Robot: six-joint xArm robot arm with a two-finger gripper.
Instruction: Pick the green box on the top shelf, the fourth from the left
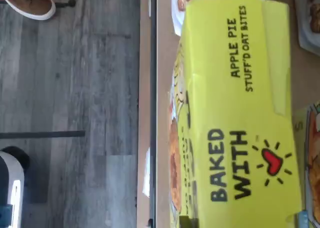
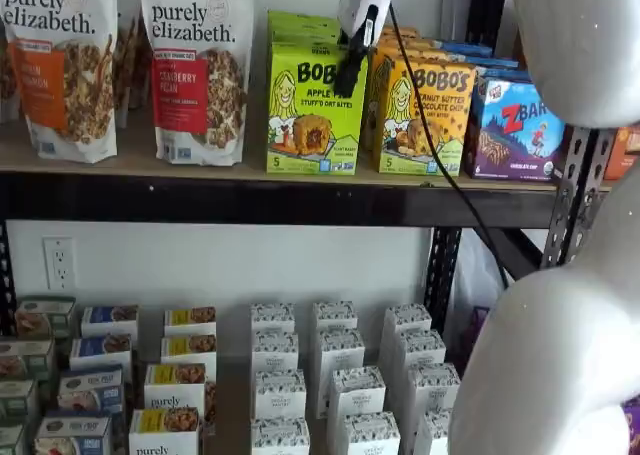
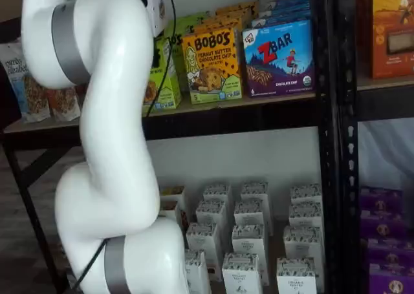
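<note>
Gripper [image 2: 352, 75] hanging in front of the green box [image 2: 313, 107], fingers side-on so their spread cannot be told, box upright on the top shelf [image 2: 250, 197] beside the yellow-orange Bobo's box [image 2: 425, 117].

Wall [image 2: 230, 260] behind the racking: plain white, evenly lit. White outlet [image 2: 58, 263] fitted at 9 o'clock in a shelf view, below the upper board. Floor [image 1: 70, 107]: grey wood-grain planks, visible in the wrist view. Black perforated uprights [image 3: 339, 145] frame the bays; diagonal brace [image 3: 29, 178] at 9 o'clock.
</note>
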